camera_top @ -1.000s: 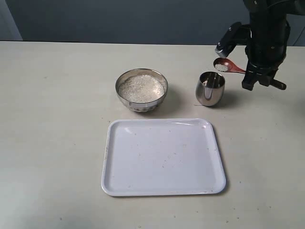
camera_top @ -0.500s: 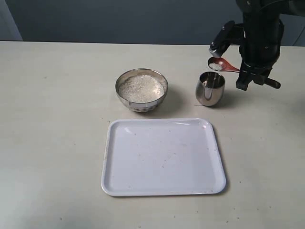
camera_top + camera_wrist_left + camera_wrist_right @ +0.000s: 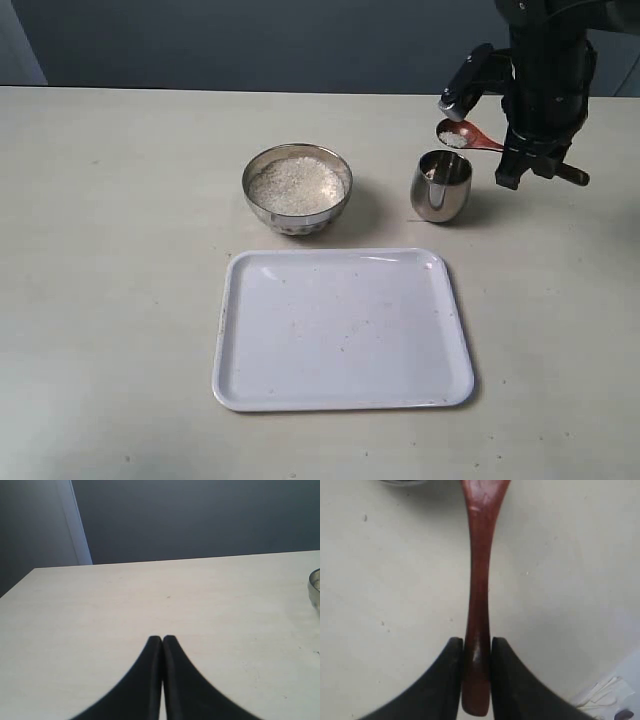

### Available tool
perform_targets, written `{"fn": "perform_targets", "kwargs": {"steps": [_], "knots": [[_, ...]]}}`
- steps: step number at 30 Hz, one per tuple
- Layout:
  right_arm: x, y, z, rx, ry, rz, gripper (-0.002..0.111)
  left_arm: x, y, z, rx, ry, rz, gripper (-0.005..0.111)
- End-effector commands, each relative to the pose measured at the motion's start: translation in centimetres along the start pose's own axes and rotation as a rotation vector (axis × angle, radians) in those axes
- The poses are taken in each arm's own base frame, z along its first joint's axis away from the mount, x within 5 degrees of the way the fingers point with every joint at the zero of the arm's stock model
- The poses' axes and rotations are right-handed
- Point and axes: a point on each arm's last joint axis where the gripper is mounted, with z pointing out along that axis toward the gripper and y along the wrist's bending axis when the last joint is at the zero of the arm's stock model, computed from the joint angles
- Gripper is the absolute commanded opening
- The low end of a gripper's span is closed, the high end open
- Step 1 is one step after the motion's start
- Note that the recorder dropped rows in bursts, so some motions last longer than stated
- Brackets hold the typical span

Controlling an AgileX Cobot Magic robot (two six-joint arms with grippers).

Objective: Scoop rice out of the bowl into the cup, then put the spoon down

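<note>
1. Exterior view: we find the spoon [image 3: 462, 135] loaded with rice [image 3: 457, 140], held just above the cup [image 3: 441, 186]; tipping and setting down remain.
2. The bowl [image 3: 297, 187] sits left of the cup, well filled.
3. We note the right gripper [image 3: 477, 645], fingers [image 3: 445, 680] narrowly parted, clamping the spoon handle; the left gripper [image 3: 162, 641] is closed, empty.

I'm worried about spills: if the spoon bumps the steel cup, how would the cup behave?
The cup is squat with rounded sides, so it probably wobbles or slides rather than tips. Polished steel on the smooth table likely slides easily.
</note>
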Motion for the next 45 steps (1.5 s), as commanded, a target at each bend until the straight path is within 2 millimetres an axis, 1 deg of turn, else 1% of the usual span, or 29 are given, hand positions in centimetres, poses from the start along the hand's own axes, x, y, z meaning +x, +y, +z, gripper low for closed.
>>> {"fn": "perform_targets", "kwargs": {"steps": [1,31,34,38,45], "knots": [[0.3,-0.2,-0.4,0.015,-0.001,0.003,-0.001,-0.2,0.0,-0.1,0.003,-0.01,-0.006,0.001],[0.2,0.0,-0.4,-0.01,-0.012,0.032,-0.001,-0.2,0.0,-0.1,0.003,-0.01,-0.006,0.001],[0.3,0.2,-0.1,-0.012,0.001,0.024,-0.001,-0.2,0.0,-0.1,0.003,-0.01,-0.006,0.001],[0.9,0.9,1.1,-0.01,0.056,-0.013,-0.001,-0.2,0.0,-0.1,0.003,-0.01,-0.006,0.001],[0.9,0.9,1.1,-0.012,0.055,0.008,-0.001,-0.2,0.0,-0.1,0.003,-0.01,-0.006,0.001]]}}
